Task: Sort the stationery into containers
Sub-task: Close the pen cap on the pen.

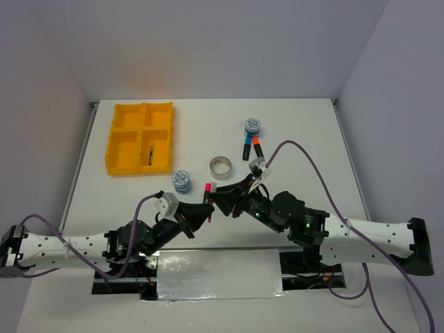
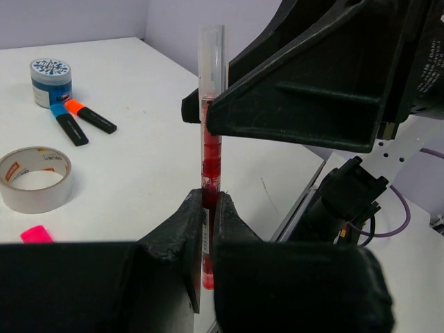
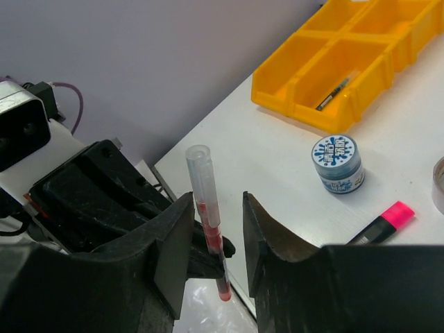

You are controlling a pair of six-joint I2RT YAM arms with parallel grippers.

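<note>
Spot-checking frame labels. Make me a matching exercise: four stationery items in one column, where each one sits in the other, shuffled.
Items
1. red pen
2. teal pen
3. orange highlighter
4. tape ring

Places
A. in the yellow tray
B. flat on the table, hole up
C. clamped in the left gripper
D. beside the blue highlighter

Pairs: 1-C, 2-A, 3-D, 4-B
</note>
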